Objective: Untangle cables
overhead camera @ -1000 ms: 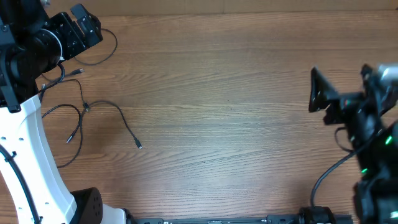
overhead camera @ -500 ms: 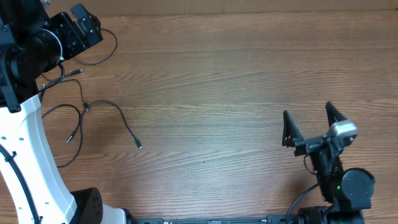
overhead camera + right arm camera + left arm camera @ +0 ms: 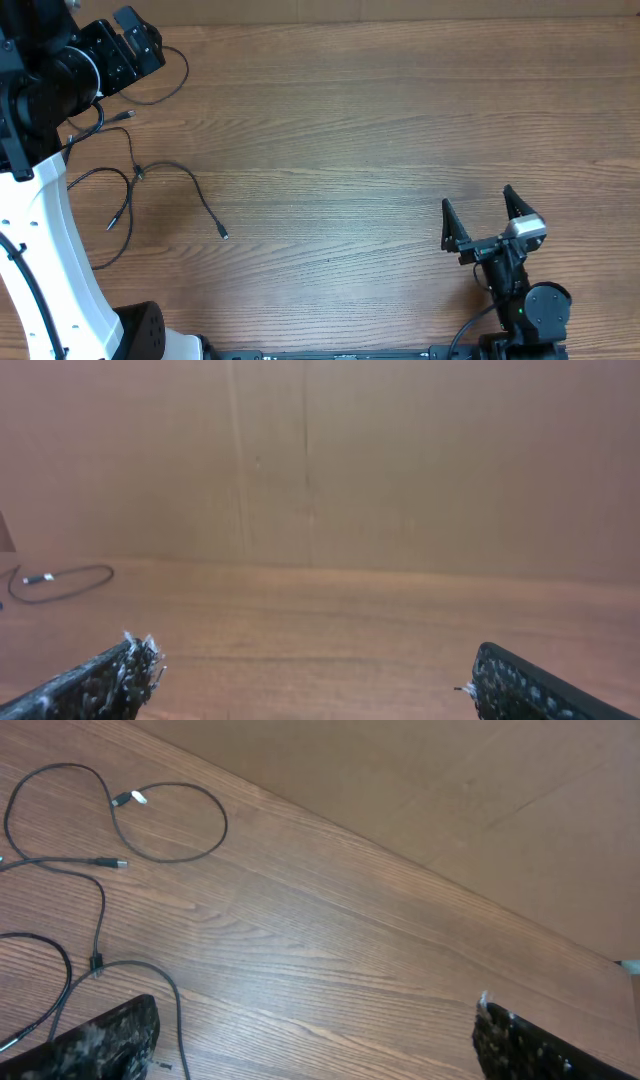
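Note:
The cables (image 3: 138,172) lie as thin black strands at the table's left, crossing at a small knot. One strand arcs right to a plug (image 3: 224,235). A loop (image 3: 168,85) curls just beside my left gripper (image 3: 143,40), which is open at the far left corner and holds nothing. In the left wrist view the cables (image 3: 100,910) lie ahead and to the left, and one strand runs past the left fingertip (image 3: 110,1035). My right gripper (image 3: 477,200) stands open and empty at the front right, far from the cables. In the right wrist view only a distant cable loop (image 3: 60,582) shows.
The white left arm (image 3: 60,260) and its base fill the left edge, partly covering the strands. A brown cardboard wall (image 3: 320,460) runs behind the table's far edge. Bare wood table (image 3: 350,150) separates the two grippers.
My right arm has swung from the right edge down to the front right, with its gripper still open. The left arm and the cables have not moved.

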